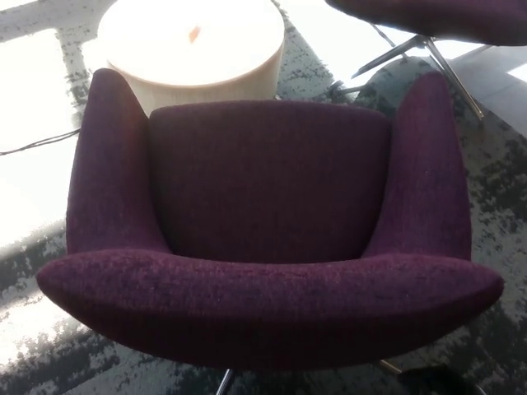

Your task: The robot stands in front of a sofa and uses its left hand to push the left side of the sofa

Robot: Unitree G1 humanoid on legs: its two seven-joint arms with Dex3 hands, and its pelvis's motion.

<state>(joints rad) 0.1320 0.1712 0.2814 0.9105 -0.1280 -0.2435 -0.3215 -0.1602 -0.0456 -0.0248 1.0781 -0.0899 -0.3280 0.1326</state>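
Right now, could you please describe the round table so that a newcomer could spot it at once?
Start at the big purple sofa filling the view. Just beyond its seat, toward the upper left, stands the round table. It is the only pale, drum-shaped thing here, brightly lit, unlike the second purple seat with metal legs at upper right.

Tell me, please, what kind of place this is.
Probably a lounge or waiting area: a purple armchair, a round white side table behind it, and a second purple seat on metal legs, all on grey patterned carpet.
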